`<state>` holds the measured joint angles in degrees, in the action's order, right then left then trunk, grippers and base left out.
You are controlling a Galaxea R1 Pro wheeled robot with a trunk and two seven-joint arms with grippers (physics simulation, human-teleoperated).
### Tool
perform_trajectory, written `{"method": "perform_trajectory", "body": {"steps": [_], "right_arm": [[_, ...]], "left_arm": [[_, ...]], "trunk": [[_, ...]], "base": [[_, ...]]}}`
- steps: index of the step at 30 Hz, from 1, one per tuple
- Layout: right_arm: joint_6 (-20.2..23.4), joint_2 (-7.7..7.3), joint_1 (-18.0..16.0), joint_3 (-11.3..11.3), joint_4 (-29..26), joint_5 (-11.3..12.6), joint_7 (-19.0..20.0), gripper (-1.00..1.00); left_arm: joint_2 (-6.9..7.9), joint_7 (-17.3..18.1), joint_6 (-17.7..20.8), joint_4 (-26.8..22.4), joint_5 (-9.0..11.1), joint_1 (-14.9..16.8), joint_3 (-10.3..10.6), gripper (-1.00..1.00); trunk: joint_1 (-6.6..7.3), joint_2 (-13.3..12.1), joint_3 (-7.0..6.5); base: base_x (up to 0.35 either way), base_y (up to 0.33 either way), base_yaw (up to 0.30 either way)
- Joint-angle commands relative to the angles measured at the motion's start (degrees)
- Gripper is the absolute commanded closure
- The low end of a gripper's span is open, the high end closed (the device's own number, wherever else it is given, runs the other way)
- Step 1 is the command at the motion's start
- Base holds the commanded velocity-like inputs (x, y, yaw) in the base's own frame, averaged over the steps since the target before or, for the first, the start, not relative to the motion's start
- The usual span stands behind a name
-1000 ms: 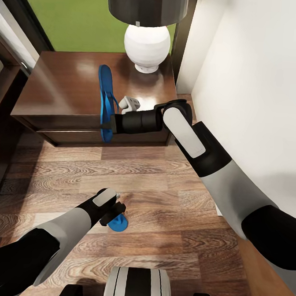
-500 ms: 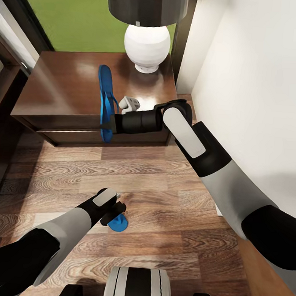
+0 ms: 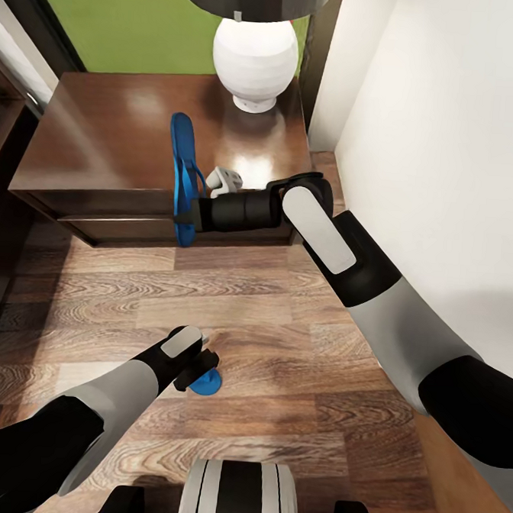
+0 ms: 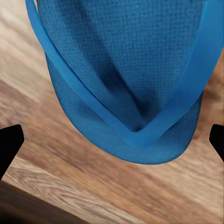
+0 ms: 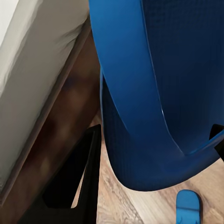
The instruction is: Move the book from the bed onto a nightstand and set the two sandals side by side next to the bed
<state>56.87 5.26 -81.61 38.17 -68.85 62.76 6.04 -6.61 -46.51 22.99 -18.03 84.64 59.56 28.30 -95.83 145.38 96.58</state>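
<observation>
Only one sandal is off the floor and in hand, so the pairing step is under way but unfinished; the right gripper grips one sandal on edge, held in front of and above the nightstand, its fingers clenched on the sole near its lower end; the left gripper is open low over the second sandal on the plank floor, with just its rounded end showing past the wrist; in the left wrist view that sandal lies on the floor below the camera, thong strap uppermost, between two dark fingers at the frame's edges, and they do not press its edges; in the right wrist view the first sandal lies across the lens, with the bed, mattress over dark frame, beside it and the other sandal on the floor below. Left to do, by judgement: set both sandals side by side on the floor beside the bed, and move the book, of which nothing can be said here. A lamp stands at the back of the nightstand, its shade cut off by the frame; a small pale object behind the right wrist is too hidden to name; the bed's position is hard to read in the head view.
</observation>
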Motion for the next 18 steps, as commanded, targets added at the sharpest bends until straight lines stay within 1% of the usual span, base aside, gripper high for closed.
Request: {"method": "perform_trajectory", "body": {"steps": [1,18], "right_arm": [[0.2,0.01,0.0,0.0,0.0,-0.5,0.6,1.00],[0.2,0.01,0.0,0.0,0.0,-0.5,0.6,1.00]], "left_arm": [[0.03,-0.3,0.3,-0.1,0.1,0.0,0.4,-1.00],[0.02,-0.2,0.3,-0.1,0.1,0.0,0.4,-1.00]], "trunk": [[0.01,0.0,0.03],[0.01,0.0,0.03]], "base": [[0.000,0.000,0.000],[0.000,0.000,0.000]]}}
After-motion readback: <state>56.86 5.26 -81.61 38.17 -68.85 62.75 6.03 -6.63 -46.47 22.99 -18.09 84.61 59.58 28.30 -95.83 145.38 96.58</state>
